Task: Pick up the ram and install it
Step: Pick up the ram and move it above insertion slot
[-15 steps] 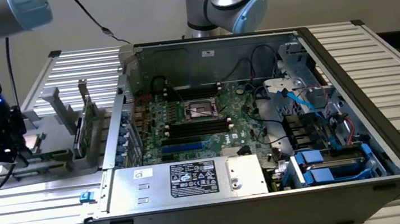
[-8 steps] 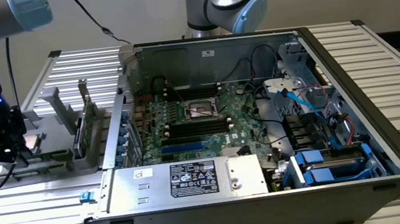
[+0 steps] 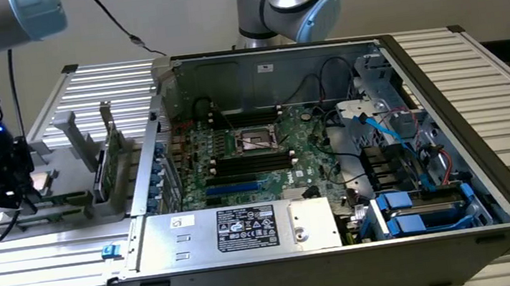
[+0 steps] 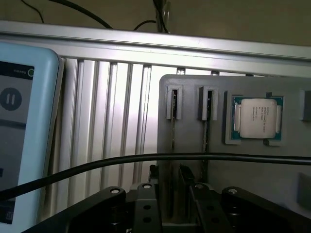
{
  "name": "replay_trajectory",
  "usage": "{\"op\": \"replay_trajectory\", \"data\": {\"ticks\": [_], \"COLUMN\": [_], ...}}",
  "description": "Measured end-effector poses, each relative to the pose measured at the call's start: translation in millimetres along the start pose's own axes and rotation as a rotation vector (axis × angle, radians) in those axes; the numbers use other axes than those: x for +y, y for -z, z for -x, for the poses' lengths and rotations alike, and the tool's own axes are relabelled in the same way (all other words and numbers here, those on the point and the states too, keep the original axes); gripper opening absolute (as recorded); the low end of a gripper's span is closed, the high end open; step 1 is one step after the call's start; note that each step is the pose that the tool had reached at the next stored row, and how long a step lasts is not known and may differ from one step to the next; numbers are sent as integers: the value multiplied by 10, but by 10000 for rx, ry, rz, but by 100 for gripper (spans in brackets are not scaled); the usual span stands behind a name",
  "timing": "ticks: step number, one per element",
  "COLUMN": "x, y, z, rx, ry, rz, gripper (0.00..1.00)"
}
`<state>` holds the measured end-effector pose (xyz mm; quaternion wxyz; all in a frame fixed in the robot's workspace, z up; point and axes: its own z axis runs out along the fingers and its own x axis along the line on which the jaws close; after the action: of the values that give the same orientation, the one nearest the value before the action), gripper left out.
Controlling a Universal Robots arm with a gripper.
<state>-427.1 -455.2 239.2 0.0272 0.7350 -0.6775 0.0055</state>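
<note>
Two spread fingers of the gripper flank the ram, contact unclear.
In the exterior view the gripper hangs over the grey holder at nine o'clock of the computer case; the ram stands on edge in a holder slot (a processor chip shares that holder).

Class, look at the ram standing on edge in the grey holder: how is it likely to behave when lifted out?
The ram looks thin and board-like, so it is probably stiff and light. It stands on its narrow edge in the slots of the grey holder, so once freed it would likely tip if unsupported. Being so slender, it may be fragile under sideways force.
</note>
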Motion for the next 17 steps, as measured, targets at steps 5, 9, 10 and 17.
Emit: {"op": "replay_trajectory", "data": {"ticks": [5, 9, 10, 17], "x": [56, 88, 87, 84], "y": [-78, -151, -169, -293], "z": [18, 35, 36, 44], "rx": [12, 12, 13, 1], "ry": [64, 71, 74, 75], "rz": [-101, -124, -127, -143], "gripper": [30, 30, 30, 30]}}
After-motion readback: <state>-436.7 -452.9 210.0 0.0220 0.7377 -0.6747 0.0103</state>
